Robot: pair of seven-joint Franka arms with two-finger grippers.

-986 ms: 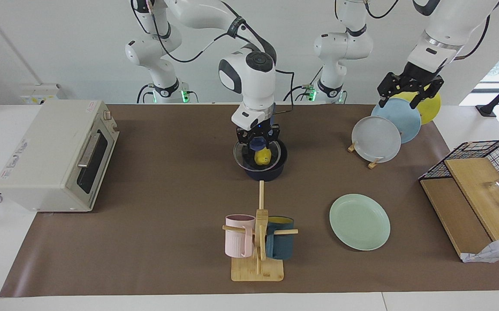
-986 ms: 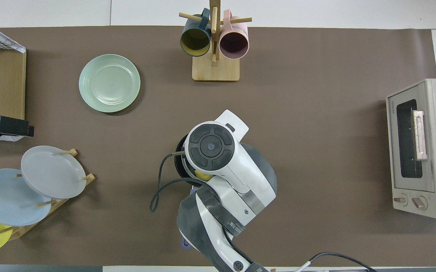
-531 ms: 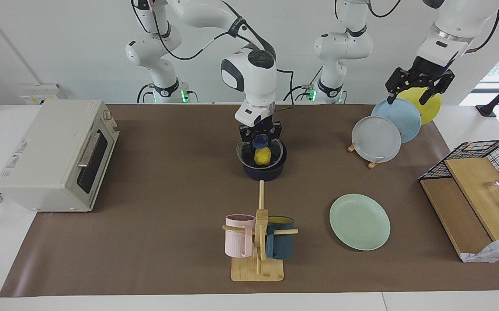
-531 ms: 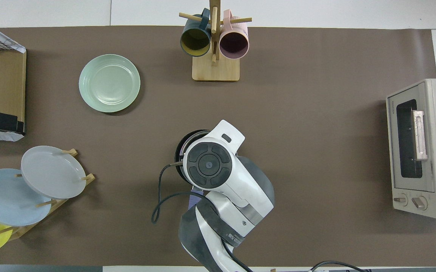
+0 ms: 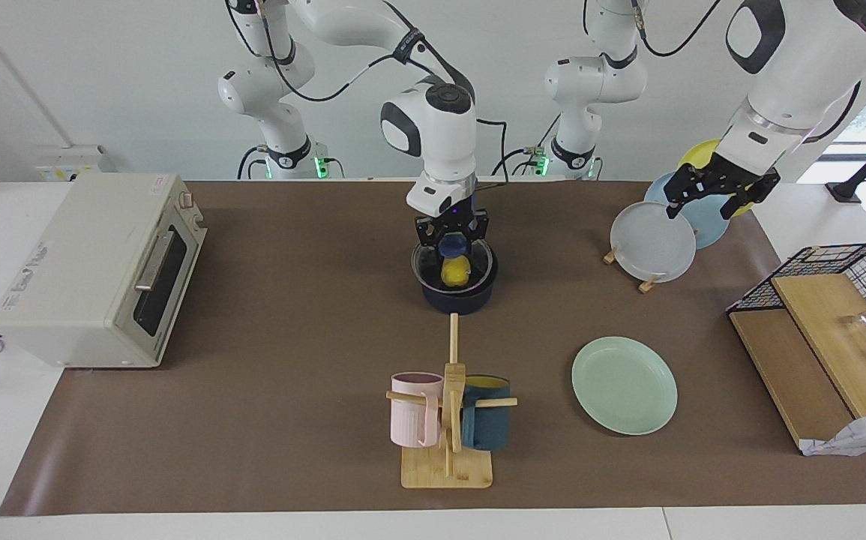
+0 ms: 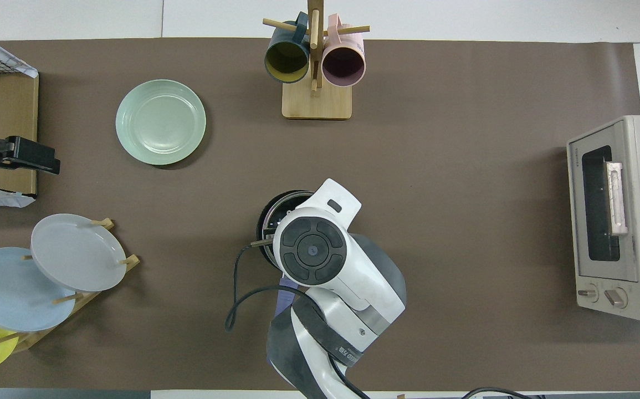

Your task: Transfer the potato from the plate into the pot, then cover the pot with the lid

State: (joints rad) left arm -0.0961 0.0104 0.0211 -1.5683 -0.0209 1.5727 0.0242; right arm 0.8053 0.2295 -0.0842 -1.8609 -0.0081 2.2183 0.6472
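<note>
- Potato (image 5: 456, 271): bright yellow, lying inside the pot (image 5: 459, 298); the transfer half of the task reads as done.
- Plate (image 5: 624, 385): mint-green, bare, toward the left arm's end of the table and farther from the robots than the pot.
- Lid (image 5: 477, 259): clear glass, sitting at the pot's mouth; whether its rim is fully seated all round cannot be told.
- Right gripper (image 5: 451, 241): directly over the pot, fingers pinched on the lid's blue knob (image 5: 450, 246).
- Left gripper (image 5: 719, 193): fingers spread, holding nothing, waiting in the air near the plate rack (image 5: 653, 244).
- Handling note: keep the lid level and centred on the pot, confirm the rim rests evenly, then part the fingers and lift straight up so the knob is not dragged sideways.
</note>
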